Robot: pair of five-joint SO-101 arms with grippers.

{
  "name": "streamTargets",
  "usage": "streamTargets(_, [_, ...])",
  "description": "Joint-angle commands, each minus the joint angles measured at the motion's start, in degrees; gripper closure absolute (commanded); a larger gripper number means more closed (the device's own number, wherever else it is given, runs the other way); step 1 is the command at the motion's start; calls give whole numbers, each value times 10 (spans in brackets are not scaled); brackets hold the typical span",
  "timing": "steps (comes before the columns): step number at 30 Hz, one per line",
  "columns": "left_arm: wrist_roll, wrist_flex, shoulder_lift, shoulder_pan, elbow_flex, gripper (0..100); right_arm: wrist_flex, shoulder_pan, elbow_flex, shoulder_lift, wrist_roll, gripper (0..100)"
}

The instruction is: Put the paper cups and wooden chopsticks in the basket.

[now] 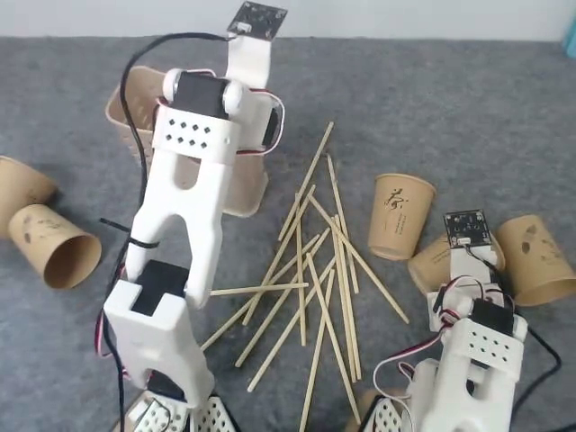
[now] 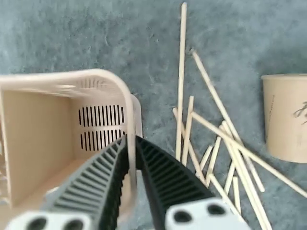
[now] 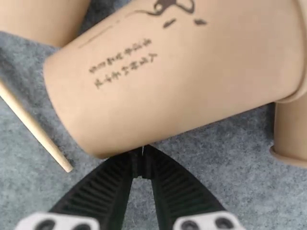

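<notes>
Chopsticks [image 1: 310, 270] lie scattered in a loose fan in the middle, their long axes mostly running near to far, between the upright basket [image 1: 247, 184] at the far left and the cups [image 1: 535, 256] at the right. The left gripper [image 2: 130, 140] pinches the basket's rim wall between its fingers, while the right gripper [image 3: 142, 152], fingers pressed together, has its tips just against the side of a tipped cup [image 3: 177, 72]. Grey carpet [image 1: 468, 117] covers the surface, with a pale wall [image 1: 405, 18] behind.
</notes>
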Motion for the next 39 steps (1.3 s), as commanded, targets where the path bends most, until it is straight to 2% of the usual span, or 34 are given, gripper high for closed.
streamTargets(1, [24, 16, -45, 26, -46, 901, -8, -3, -4, -13, 6, 983])
streamTargets(4, [53, 16, -37, 33, -44, 866, -7, -3, -4, -13, 6, 983])
streamTargets(14, [127, 6, -3, 31, -89, 885, -6, -3, -4, -15, 7, 983])
streamTargets(21, [128, -25, 88, 4, -169, 884, -5, -2, -4, -15, 7, 983])
streamTargets(28, [127, 2, 180, -18, -282, 884, -5, -1, -4, -15, 7, 983])
streamTargets(34, [132, -8, 212, -16, -382, 884, -5, -1, -4, -15, 7, 983])
streamTargets(39, [145, -31, 222, -18, -396, 884, -5, -1, -4, -15, 7, 983])
